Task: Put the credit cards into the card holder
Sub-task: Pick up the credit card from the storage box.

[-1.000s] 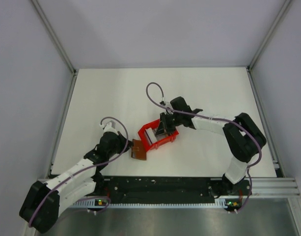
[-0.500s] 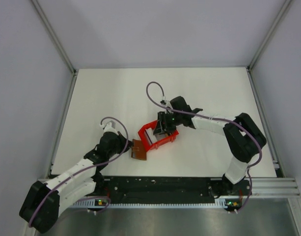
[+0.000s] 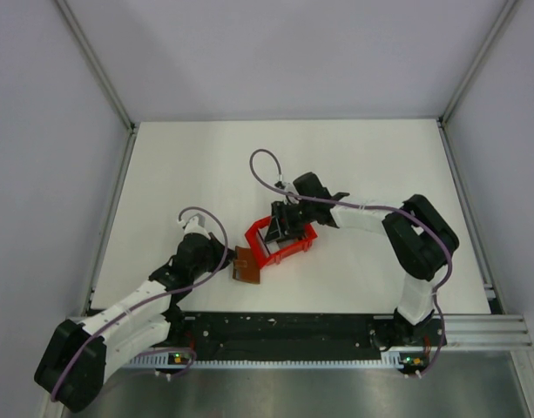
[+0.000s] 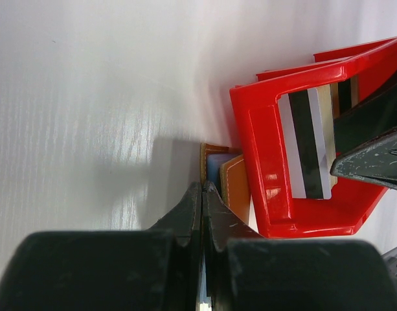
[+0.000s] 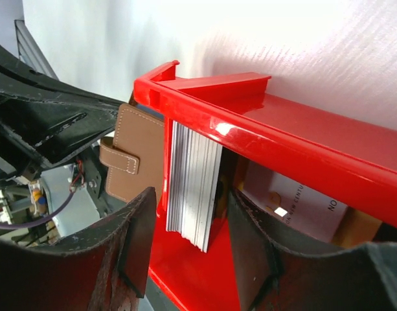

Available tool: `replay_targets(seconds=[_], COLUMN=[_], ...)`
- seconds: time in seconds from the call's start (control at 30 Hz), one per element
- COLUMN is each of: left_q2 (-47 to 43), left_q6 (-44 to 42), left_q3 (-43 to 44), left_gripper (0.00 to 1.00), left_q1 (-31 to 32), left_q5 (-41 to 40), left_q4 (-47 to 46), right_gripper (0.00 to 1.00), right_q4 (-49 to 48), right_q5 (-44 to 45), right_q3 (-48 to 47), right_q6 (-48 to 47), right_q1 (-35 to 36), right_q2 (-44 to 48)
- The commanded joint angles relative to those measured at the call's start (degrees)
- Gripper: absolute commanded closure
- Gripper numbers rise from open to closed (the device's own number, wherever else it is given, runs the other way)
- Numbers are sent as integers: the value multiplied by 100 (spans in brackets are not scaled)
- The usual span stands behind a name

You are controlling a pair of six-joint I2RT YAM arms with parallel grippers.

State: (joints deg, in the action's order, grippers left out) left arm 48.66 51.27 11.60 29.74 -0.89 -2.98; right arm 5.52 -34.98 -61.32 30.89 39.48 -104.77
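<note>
Right gripper: the right gripper [image 3: 285, 229] is lowered into the red bin [image 5: 295, 152], at the centre of the overhead view. Its jaws stand partly apart.
Right gripper's hold: it grips nothing. One finger stands on each side of an upright stack, with a narrow gap showing on both sides.
Credit cards: the credit cards [image 5: 192, 184] stand on edge as a pale, tightly packed stack. They are inside the bin against its wall, at the middle of the right wrist view.
Other cards: a whitish printed card [image 5: 303, 206] lies lower in the bin, at the right of that frame. In the left wrist view a striped card [image 4: 307, 146], pale with a dark band, shows inside the bin's red rim at the upper right.
Left gripper: the left gripper [image 4: 203, 191] has its jaws pressed together, with the tips at the near edge of the wallet. I cannot tell whether a flap is pinched between them.
Card holder: the brown card holder [image 4: 237, 189] sits right against the outside of the bin's wall. In the overhead view it is just lower left of the bin. Its closing tab shows at the left of the right wrist view.
Surface: the white table [image 3: 206, 165] carries the bin and the wallet.
</note>
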Motion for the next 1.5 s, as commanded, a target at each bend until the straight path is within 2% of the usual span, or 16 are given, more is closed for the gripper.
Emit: replay_targets(seconds=[0.0,0.13,0.2,0.5,0.63,0.8,1.0,1.13,1.27,1.47], left_q2=[29,29,38,38,38,47,47,38,29,20], left_q6=[-11,-3,-3,-11,-20,-20,-11,-20,-29,-38], left_q3=[220,212,212,220,229,238,229,229,238,256], left_gripper=[100,100,100,100,100,100,100,100,100,100], left_q1=[15,15,6,15,15,15,15,6,15,15], left_q5=[62,62,62,62,62,62,62,62,62,247], left_q4=[-317,-334,-343,-335,-334,-334,-326,-308,-308,-317], right_gripper=[53,56,63,70,76,90,93,96,100,100], right_q4=[-367,-376,-367,-262,-227,-209,-192,-157,264,810], right_q5=[-333,-387,-387,-272,-255,-220,-158,61,588,1564], right_q3=[-223,-223,-223,-275,-275,-293,-214,-117,-152,-196], right_q6=[101,127,119,75,48,31,48,22,-223,-593], right_q1=[59,59,59,59,68,51,-20,-107,-134,-73], right_q2=[229,264,273,282,264,299,475,712,862,818])
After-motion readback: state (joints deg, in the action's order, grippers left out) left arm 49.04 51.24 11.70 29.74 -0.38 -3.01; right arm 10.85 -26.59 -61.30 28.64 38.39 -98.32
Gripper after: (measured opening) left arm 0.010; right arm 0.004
